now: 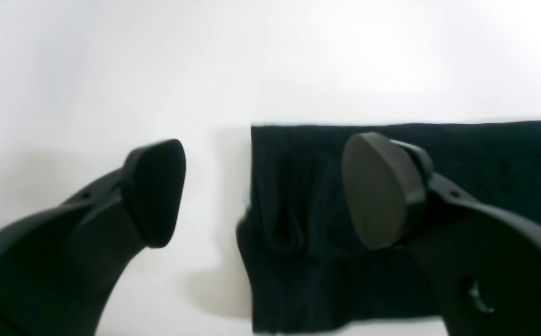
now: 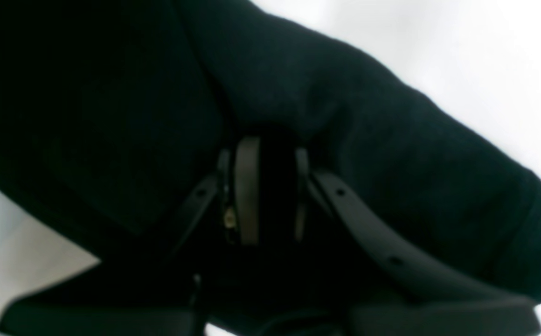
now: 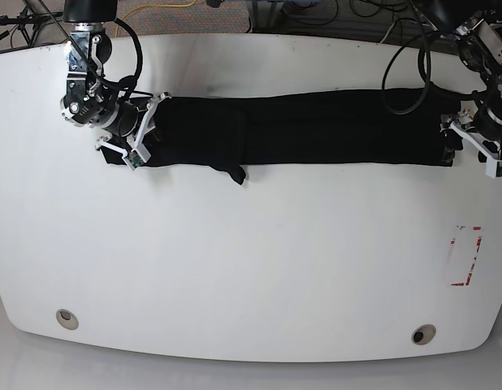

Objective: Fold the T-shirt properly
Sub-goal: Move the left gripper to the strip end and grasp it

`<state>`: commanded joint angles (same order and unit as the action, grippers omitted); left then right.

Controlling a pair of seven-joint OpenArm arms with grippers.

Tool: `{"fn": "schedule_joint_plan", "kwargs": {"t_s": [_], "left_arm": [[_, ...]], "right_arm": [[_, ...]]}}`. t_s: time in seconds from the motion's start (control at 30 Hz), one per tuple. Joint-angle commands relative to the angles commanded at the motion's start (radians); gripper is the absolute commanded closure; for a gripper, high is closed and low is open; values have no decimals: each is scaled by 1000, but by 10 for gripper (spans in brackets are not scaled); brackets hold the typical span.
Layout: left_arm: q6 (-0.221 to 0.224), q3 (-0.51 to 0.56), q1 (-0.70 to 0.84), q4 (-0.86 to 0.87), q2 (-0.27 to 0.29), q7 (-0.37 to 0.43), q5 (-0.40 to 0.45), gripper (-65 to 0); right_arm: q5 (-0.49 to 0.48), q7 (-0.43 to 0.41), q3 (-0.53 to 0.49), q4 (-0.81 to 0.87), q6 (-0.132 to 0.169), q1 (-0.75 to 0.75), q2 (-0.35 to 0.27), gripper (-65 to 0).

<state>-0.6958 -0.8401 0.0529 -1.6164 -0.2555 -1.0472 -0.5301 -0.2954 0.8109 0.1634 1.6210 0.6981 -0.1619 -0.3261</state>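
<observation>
While the T-shirt spans the white table, right end effector clenches it, left released.

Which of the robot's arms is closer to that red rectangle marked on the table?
Left. Its end effector sits at the T-shirt's end, just above the red rectangle; the right end effector is far across the table.

The right arm's black two-fingered gripper, at the upper left of the base view, has its fingers drawn together, pinching a fold of the black cloth T-shirt. The left arm's matching black gripper (upper right of the base view) has its rounded pads spread wide, one hanging over the shirt's end.
</observation>
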Motion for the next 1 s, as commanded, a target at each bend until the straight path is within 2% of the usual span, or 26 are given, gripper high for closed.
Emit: {"fn": "schedule_joint_plan", "kwargs": {"t_s": [0.13, 0.2, 0.43, 0.87, 0.93, 1.0], "left_arm": [[0, -25, 8, 112, -48, 0, -75, -525], [-2, -14, 17, 181, -78, 0, -123, -525], [-2, 49, 43, 322, -135, 0, -244, -525], [-2, 189, 63, 356, -127, -20, -261, -518], [-2, 184, 64, 354, -120, -46, -261, -474], [-2, 183, 63, 354, -103, -72, -261, -369]], "right_arm": [[0, 0, 0, -2, 0, 0, 0, -92], [0, 0, 0, 0, 0, -2, 0, -90], [0, 2, 0, 3, 0, -3, 0, -90], [-5, 2, 0, 3, 0, -3, 3, -89], [-6, 2, 0, 3, 0, -3, 3, -89], [-6, 2, 0, 3, 0, -3, 3, -89]]}}
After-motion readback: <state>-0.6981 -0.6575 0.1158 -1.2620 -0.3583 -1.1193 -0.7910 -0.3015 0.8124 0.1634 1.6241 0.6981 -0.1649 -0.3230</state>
